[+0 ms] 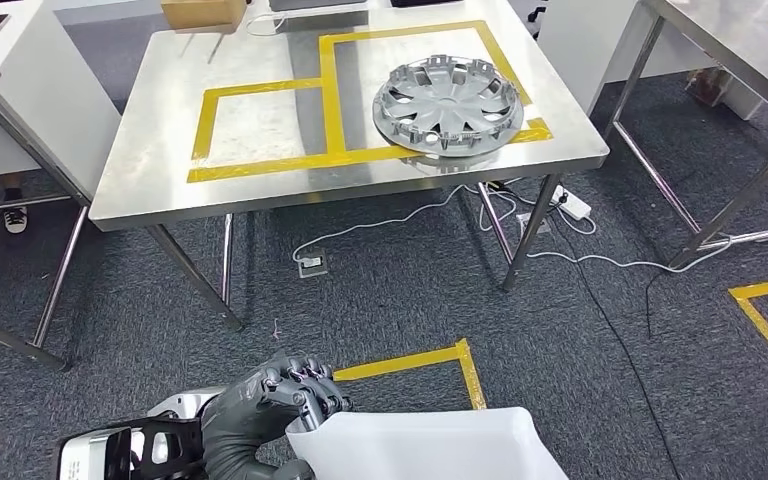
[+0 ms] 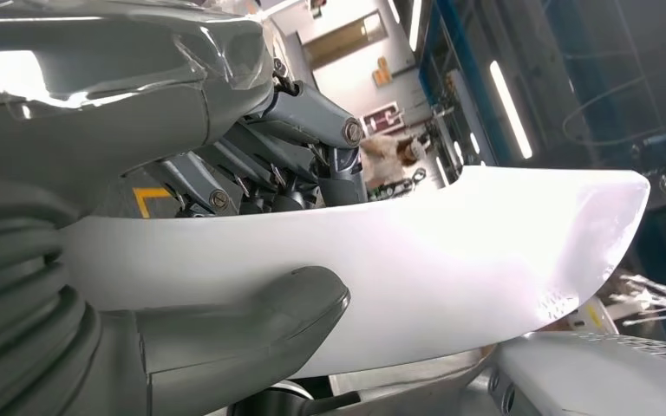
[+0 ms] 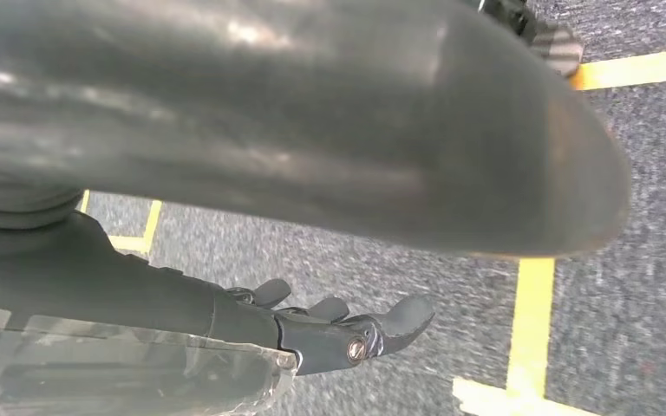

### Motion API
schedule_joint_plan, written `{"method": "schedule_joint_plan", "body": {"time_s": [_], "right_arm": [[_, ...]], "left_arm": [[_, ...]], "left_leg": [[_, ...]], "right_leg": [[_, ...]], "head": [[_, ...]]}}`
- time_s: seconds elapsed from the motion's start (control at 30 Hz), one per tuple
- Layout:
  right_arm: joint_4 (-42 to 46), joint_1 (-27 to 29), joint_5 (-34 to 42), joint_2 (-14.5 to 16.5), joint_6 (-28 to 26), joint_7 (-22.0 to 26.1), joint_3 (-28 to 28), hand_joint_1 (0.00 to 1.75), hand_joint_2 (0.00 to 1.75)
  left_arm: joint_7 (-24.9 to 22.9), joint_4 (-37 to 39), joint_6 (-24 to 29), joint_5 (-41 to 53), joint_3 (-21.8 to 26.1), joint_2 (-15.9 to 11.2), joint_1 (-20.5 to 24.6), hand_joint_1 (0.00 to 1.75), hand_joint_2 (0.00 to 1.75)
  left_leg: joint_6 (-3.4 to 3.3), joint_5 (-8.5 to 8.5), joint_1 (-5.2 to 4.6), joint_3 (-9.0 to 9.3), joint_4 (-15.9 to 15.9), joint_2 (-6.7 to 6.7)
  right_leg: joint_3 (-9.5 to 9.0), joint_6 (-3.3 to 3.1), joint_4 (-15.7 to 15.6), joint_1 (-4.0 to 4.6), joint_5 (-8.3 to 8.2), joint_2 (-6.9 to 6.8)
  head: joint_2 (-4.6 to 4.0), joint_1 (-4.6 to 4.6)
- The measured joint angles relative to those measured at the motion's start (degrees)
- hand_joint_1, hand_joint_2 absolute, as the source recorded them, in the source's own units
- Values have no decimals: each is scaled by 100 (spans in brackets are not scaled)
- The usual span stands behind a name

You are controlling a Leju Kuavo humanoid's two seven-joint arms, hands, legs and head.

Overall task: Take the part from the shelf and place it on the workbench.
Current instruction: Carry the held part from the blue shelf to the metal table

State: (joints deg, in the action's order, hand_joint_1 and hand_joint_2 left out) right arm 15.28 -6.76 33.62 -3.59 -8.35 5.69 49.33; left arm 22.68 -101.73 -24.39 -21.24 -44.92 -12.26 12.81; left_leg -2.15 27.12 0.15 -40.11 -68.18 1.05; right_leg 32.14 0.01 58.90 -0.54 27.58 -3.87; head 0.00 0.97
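My left hand (image 1: 260, 415) grips a white curved plastic part (image 1: 430, 445) at the bottom of the head view, low over the carpet. In the left wrist view the thumb (image 2: 251, 321) lies on one face of the white part (image 2: 451, 251) and the dark fingers (image 2: 312, 121) wrap over its other edge. The steel workbench (image 1: 260, 120) stands ahead, marked with yellow tape rectangles. My right hand (image 3: 338, 325) hangs over the carpet with its fingers stretched out and nothing in them.
A silver hubcap (image 1: 448, 103) lies on the workbench's right taped area, near the front edge. A cardboard box (image 1: 203, 12) sits at the far edge. White cables and a power strip (image 1: 572, 203) lie under the bench. Other tables (image 1: 720, 40) flank it.
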Motion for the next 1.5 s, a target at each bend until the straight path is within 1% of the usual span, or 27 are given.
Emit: {"method": "schedule_joint_plan", "body": {"time_s": [0.07, 0.1, 0.13, 0.2, 0.27, 0.33, 0.4, 0.43, 0.47, 0.53, 0.6, 0.67, 0.7, 0.77, 0.83, 0.9, 0.93, 0.97, 1.0, 1.07, 1.13, 1.27, 1.33, 1.4, 1.43, 1.47, 1.5], "right_arm": [[2, -5, -1, 27, -2, 0, -1, 0, 0], [2, -4, -2, 38, -3, 0, -1, 0, 0], [3, -3, -2, 51, -4, -1, -1, 0, 0], [5, -14, -2, 60, -4, 3, -2, 0, 0], [8, -24, -1, 56, -4, 13, -4, 0, 0], [8, -15, 0, 36, -4, 21, -4, 0, 0], [5, 12, 1, 11, -5, 22, -4, 0, 0], [3, 23, 1, -3, -5, 22, -4, 0, 0], [2, 27, 2, -12, -6, 23, -4, 0, 0], [2, 25, 2, -26, -7, 26, -4, 0, 0], [2, 20, 1, -25, -6, 31, -4, 0, 0], [2, 10, 2, -18, -5, 36, -6, 0, 0], [2, 3, 2, -15, -5, 41, -8, 0, 0], [2, -2, 6, -11, -4, 62, -14, 0, 0], [2, 18, 38, -9, -3, 83, -30, 0, 0], [1, 51, 84, -8, 5, 90, -73, 0, 0], [0, 62, 97, -8, 11, 92, -98, 0, 0], [-1, 66, 104, -6, 21, 96, -122, 0, 0], [-1, 65, 104, -2, 30, 98, -142, 0, 0], [-1, 61, 102, 23, 45, 103, -173, 0, 0], [-2, 66, 97, 51, 57, 104, -203, 0, 0], [1, 65, 78, 68, 60, 104, -264, 0, 0], [1, 64, 70, 46, 57, 107, -282, 0, 0], [-2, 78, 68, 19, 57, 104, -293, 0, 0], [-3, 89, 68, 7, 57, 103, -296, 0, 0], [-4, 96, 68, -4, 57, 101, -299, 0, 0], [-4, 99, 68, -12, 57, 101, -302, 0, 0]], "left_arm": [[2, -4, -1, 0, 5, -1, 10, 175, 175], [3, -7, -2, 0, 8, -1, 15, 175, 175], [4, -10, -3, -1, 10, -2, 17, 175, 175], [8, -22, -4, -1, 12, -4, 12, 175, 175], [12, -37, -5, -4, 13, 4, 26, 175, 175], [14, -40, -6, -8, 10, 24, 41, 175, 175], [14, -35, -7, -9, 4, 39, 30, 175, 175], [14, -32, -7, -9, 1, 41, 24, 175, 175], [14, -29, -7, -9, 1, 42, 21, 175, 175], [14, -28, -7, -8, -1, 44, 17, 175, 175], [13, -28, -7, -6, -2, 46, 16, 175, 175], [13, -27, -8, -3, -4, 43, 10, 175, 175], [14, -27, -8, -4, -3, 40, 7, 175, 175], [17, -29, -9, -11, -2, 33, 14, 175, 175], [25, -28, -9, -20, -5, 31, 25, 175, 175], [31, -26, -9, -28, -11, 29, 25, 175, 175], [32, -25, -9, -35, -13, 28, 25, 175, 175], [30, -24, -9, -45, -14, 27, 26, 175, 175], [26, -24, -9, -61, -14, 26, 27, 175, 175], [14, -24, -9, -107, -12, 23, 31, 175, 175], [3, -22, -9, -156, -10, 17, 40, 175, 175], [-4, -25, -14, -221, -7, 19, 45, 175, 175], [-6, -17, -18, -239, -9, 36, 53, 175, 175], [-8, 4, -20, -243, -15, 44, 51, 175, 175], [-9, 16, -20, -244, -19, 44, 45, 175, 175], [-10, 26, -21, -244, -22, 44, 43, 175, 175], [-10, 32, -21, -245, -25, 44, 42, 175, 175]], "left_leg": [[-164, -219, -100, 346, 667, 248], [-221, -240, -145, 422, 824, 326], [-244, -222, -174, 430, 863, 326], [-264, -273, -170, 490, 990, 180], [-286, -364, -108, 614, 1175, 35], [-292, -412, -63, 673, 1256, -120], [-274, -410, -48, 672, 1250, -301], [-253, -401, -35, 674, 1239, -392], [-220, -385, -15, 676, 1215, -480], [-117, -324, 20, 661, 1119, -635], [-19, -261, 23, 613, 1013, -743], [33, -246, 33, 568, 980, -812], [51, -240, 46, 556, 968, -783], [98, -109, 52, 465, 751, -523], [142, 227, 53, 142, 81, -214], [156, 470, 62, -243, -629, -127], [145, 446, 61, -319, -739, -118], [117, 309, 57, -271, -601, -115], [64, 99, 44, -110, -251, -109], [-95, -219, -15, 271, 530, -43], [-200, -279, -80, 429, 871, 10], [-247, -343, -68, 626, 1178, -57], [-247, -386, -44, 739, 1308, -93], [-244, -373, -42, 755, 1316, -147], [-231, -358, -41, 763, 1313, -178], [-210, -337, -36, 777, 1305, -208], [-179, -307, -26, 795, 1284, -232]], "right_leg": [[-36, 5, -8, 38, 34, -109], [-47, 22, -15, 41, 46, -167], [-56, 45, -25, 42, 57, -231], [-100, 88, -58, 42, 76, -313], [-33, 92, 155, 40, 196, -82], [306, 81, 837, 3, 459, 259], [662, 137, 1447, -47, 617, 358], [709, 204, 1458, -76, 564, 364], [637, 293, 1230, -108, 417, 376], [312, 450, 442, -170, 50, 498], [114, 422, 9, -188, -113, 605], [97, 296, -4, -162, -114, 567], [93, 252, -3, -162, -117, 533], [73, 173, -13, -168, -114, 476], [59, 114, -16, -147, -94, 414], [53, 86, -15, -118, -74, 341], [47, 76, -14, -104, -66, 312], [34, 67, -15, -88, -57, 294], [15, 56, -16, -70, -48, 282], [-12, 53, -25, -43, -27, 272], [-16, 84, -40, -43, -13, 251], [-18, 159, -8, -21, 44, 232], [258, 130, 529, -34, 241, 310], [717, 135, 1265, -55, 455, 354], [859, 178, 1431, -70, 457, 359], [884, 246, 1364, -88, 358, 360], [778, 329, 1050, -109, 169, 360]], "head": [[0, -21], [0, -28], [0, -32], [0, -19], [0, -29], [0, -48], [0, -55], [0, -55], [0, -55], [0, -59], [0, -63], [0, -55], [0, -51], [0, -33], [0, -12], [0, -9], [0, -8], [0, -8], [0, -8], [0, -18], [0, -24], [0, -31], [0, -54], [0, -57], [0, -57], [0, -56], [0, -57]]}}
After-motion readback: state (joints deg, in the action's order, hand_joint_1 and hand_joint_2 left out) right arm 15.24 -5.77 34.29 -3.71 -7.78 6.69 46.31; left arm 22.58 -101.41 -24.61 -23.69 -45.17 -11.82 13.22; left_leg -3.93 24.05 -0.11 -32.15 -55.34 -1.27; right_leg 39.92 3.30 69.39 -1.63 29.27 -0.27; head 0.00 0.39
